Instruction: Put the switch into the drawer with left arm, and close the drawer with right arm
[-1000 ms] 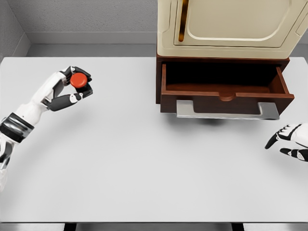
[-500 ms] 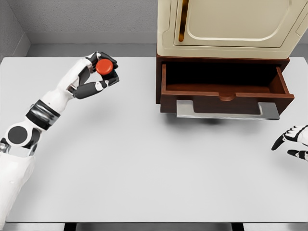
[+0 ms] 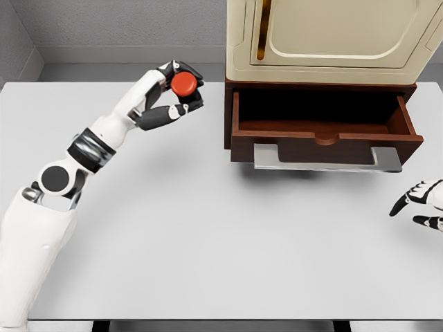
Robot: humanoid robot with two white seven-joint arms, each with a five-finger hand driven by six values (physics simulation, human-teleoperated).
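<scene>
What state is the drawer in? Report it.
Open. The drawer is pulled out below the cabinet, its dark inside exposed and empty.

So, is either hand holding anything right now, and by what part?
The left hand grips the switch around its dark base, red button exposed. The right hand holds nothing.

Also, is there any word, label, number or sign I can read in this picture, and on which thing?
None. No text shows on the red switch in the left hand, on the drawer, on the cabinet, or on the table.
</scene>
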